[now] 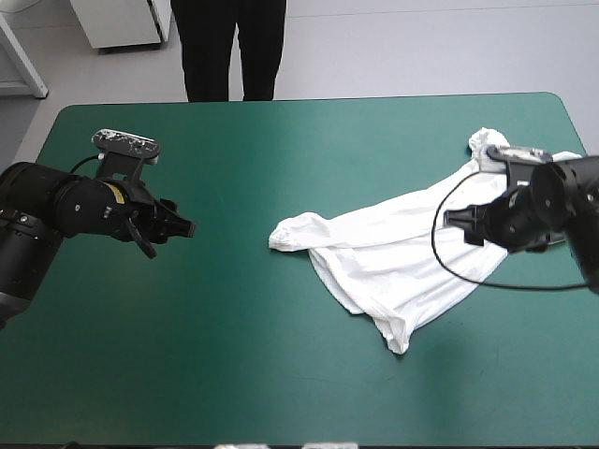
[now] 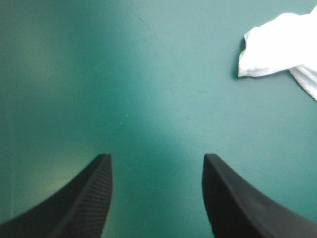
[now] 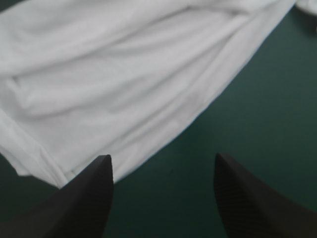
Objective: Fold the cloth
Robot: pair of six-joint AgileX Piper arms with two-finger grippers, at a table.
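The white T-shirt [image 1: 398,257] lies crumpled and partly spread on the right half of the teal-green table, one sleeve reaching toward the middle. My right gripper [image 1: 459,223] hovers over its right part, open, with nothing between its fingers; the right wrist view shows rumpled T-shirt [image 3: 124,74] just ahead of the open gripper [image 3: 161,171]. My left gripper [image 1: 182,227] is open above bare cover at the left, well apart from the shirt. From the left wrist, the sleeve of the T-shirt [image 2: 277,47] shows far ahead of the gripper [image 2: 156,166] and to one side.
Bare teal-green cover [image 1: 234,346] spans the left and front of the table. The table's right edge [image 1: 585,126] runs close to the shirt's far end.
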